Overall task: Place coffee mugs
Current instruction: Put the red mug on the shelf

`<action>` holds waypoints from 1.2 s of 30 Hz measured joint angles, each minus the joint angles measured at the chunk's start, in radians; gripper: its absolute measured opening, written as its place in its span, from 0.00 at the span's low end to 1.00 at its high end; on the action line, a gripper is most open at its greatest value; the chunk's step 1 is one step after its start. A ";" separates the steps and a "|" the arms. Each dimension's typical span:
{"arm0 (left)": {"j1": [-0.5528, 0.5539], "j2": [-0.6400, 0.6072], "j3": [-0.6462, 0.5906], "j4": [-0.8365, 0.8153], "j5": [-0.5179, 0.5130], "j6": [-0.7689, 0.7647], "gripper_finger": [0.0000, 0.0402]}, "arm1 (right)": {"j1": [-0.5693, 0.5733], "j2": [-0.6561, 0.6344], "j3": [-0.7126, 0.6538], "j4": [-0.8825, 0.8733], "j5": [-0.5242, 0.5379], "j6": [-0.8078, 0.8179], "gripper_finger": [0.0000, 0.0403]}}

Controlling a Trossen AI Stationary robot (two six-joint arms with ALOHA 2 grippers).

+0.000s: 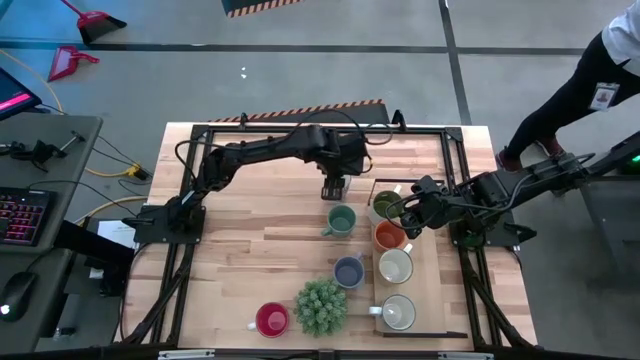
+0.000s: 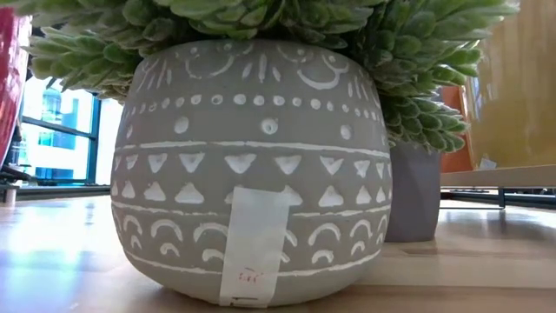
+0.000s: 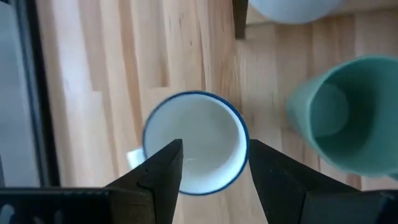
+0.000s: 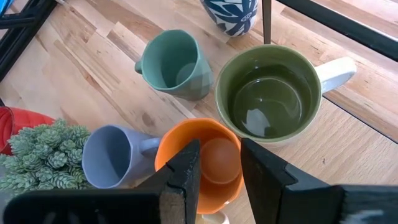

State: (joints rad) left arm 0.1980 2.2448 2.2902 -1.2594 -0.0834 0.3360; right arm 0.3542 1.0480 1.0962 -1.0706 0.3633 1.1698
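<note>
The left pincer (image 3: 214, 177) is hovering, fingers apart, directly over the blue-rimmed white mug (image 3: 196, 143), while the right pincer (image 4: 219, 168), also apart, is hovering well above the orange mug (image 4: 208, 162).

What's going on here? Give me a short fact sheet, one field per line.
Left end effector: open, above the blue-rimmed white mug
Right end effector: open, over the orange mug
Beside orange mug: olive green mug, blue-grey mug, green mug
Red mug: next to the spiky plant
Table: light wood
</note>
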 joint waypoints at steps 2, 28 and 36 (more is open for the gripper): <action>-0.002 0.000 0.049 -0.031 0.000 0.033 0.43 | 0.000 0.000 0.000 0.000 0.000 0.000 0.23; 0.085 -0.321 0.059 -0.299 -0.192 -0.059 0.43 | 0.000 0.000 0.000 0.006 0.003 0.056 0.23; 0.055 -0.398 0.032 -0.311 0.110 -0.176 0.43 | -0.001 0.000 0.000 0.026 0.003 0.055 0.23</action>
State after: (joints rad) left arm 0.2526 1.8471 2.3222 -1.5708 0.0262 0.1601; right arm 0.3531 1.0481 1.0966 -1.0450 0.3666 1.2252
